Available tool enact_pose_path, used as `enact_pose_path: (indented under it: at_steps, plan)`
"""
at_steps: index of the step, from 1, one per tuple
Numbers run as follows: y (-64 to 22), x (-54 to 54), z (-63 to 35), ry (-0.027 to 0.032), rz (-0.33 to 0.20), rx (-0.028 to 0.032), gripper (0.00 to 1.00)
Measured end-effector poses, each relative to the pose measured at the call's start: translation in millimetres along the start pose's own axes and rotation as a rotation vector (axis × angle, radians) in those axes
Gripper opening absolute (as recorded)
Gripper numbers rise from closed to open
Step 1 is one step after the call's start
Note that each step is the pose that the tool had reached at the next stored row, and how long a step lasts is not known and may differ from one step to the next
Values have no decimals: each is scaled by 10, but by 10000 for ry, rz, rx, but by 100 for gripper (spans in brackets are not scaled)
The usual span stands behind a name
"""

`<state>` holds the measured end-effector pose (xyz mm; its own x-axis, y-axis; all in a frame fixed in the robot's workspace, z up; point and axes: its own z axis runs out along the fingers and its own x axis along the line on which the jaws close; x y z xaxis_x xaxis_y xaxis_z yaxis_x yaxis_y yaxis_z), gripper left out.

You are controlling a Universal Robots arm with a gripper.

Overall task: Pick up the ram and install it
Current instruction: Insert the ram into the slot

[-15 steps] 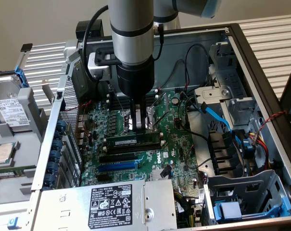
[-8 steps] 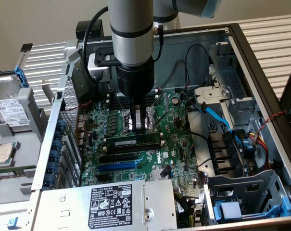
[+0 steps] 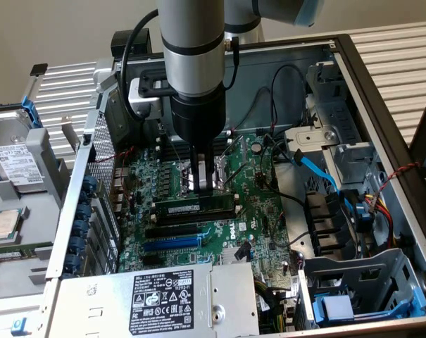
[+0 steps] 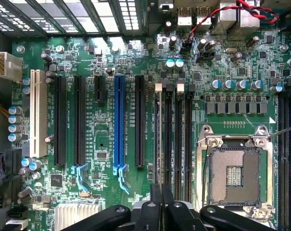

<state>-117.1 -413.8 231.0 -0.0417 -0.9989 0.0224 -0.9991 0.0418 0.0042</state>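
The ram is a long thin stick with a white label. It stands on edge along a black memory slot in the middle of the green motherboard. My gripper comes straight down onto its top edge, its fingers closed on the stick near the middle. In the wrist view the ram is edge-on, a thin line over the outermost of several black memory slots, and it runs out from between the dark fingers of the gripper.
The blue expansion slot lies parallel, a little beyond the ram; the open CPU socket is on the other side. The case walls, a power supply, a blue cable and a drive cage ring the board.
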Motion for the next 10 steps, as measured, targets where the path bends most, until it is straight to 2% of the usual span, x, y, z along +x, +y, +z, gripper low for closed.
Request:
enact_pose_path:
  at_steps: [10]
  plan:
    - [0,0,6,7,0,2,12]
